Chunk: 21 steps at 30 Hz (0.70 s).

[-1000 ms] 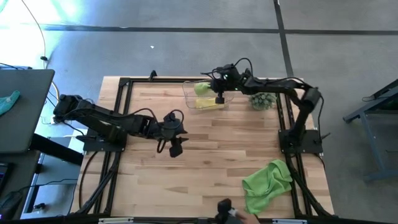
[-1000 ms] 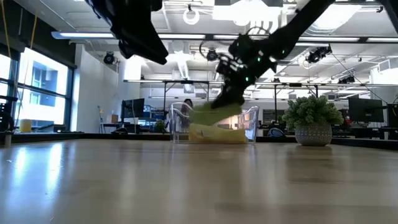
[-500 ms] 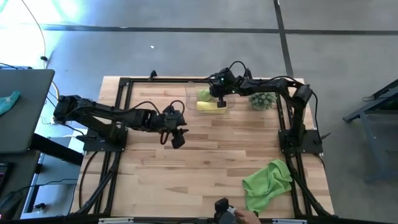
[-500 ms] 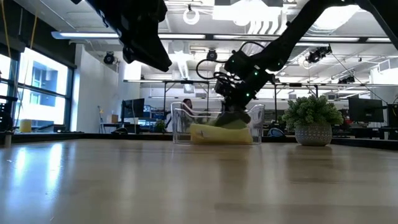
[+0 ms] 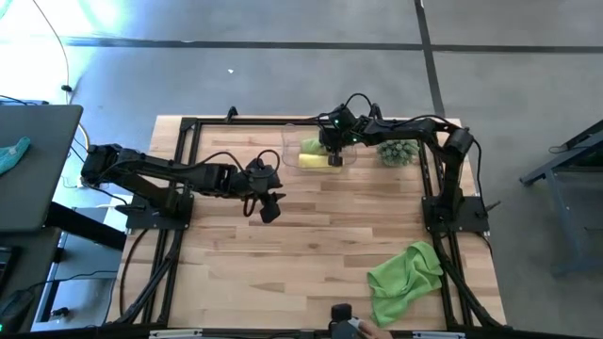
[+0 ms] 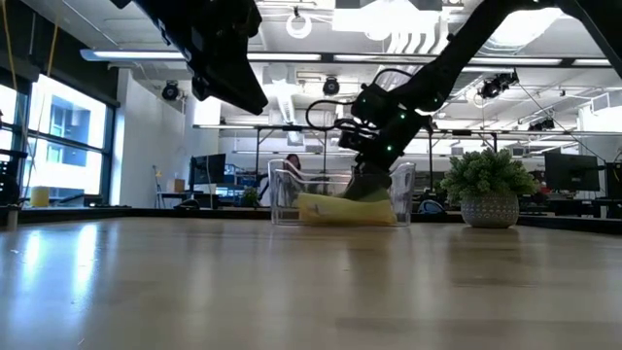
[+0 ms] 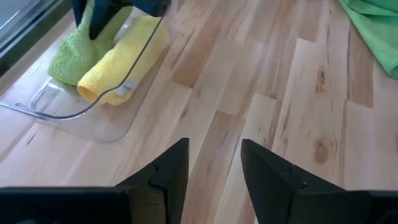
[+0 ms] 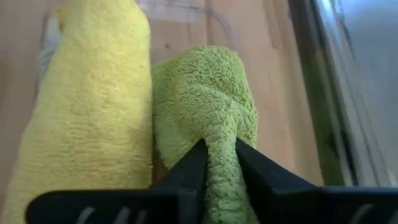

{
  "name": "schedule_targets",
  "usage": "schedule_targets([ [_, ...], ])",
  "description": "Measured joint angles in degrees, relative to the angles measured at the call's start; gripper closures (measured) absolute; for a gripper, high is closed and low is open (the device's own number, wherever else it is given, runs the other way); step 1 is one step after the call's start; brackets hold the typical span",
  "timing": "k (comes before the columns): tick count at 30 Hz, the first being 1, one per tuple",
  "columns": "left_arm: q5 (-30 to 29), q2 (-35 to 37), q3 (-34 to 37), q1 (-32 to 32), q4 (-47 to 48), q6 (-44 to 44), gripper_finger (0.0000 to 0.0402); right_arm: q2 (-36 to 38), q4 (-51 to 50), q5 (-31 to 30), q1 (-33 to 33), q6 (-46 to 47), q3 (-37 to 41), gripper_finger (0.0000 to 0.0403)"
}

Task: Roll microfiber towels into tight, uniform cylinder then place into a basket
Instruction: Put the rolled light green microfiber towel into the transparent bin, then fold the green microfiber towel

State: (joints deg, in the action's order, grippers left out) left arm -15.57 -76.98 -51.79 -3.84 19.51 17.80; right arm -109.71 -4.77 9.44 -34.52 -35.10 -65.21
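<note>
Basket [image 5: 316,151] holds a yellow roll [image 8: 81,112] and a green roll [image 8: 205,106] side by side; right gripper [image 8: 214,163] pinches the green roll, left gripper [image 7: 214,163] open above the table [image 5: 311,235].

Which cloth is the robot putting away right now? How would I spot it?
Look at the table's far edge, where a clear basket sits beside a potted plant. Two rolled towels lie inside; it's the green towel pinched by the right hand, beside the yellow towel.
</note>
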Motion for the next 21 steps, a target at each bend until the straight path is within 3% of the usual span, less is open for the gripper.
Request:
schedule_targets([
  [4,0.0,0.0,0.0,0.0,0.1,0.0,0.0267,0.2,-0.3,1.0,0.0,0.8,0.0,0.0302],
  [11,0.0,0.0,0.0,0.0,0.5,0.0,0.0267,2.7,-4.5,-0.2,0.0,11.1,-1.7,0.0225],
  [21,0.0,0.0,0.0,0.0,2.2,0.3,0.0267,7.1,-33.5,7.4,2.3,21.4,-14.7,0.0221],
])
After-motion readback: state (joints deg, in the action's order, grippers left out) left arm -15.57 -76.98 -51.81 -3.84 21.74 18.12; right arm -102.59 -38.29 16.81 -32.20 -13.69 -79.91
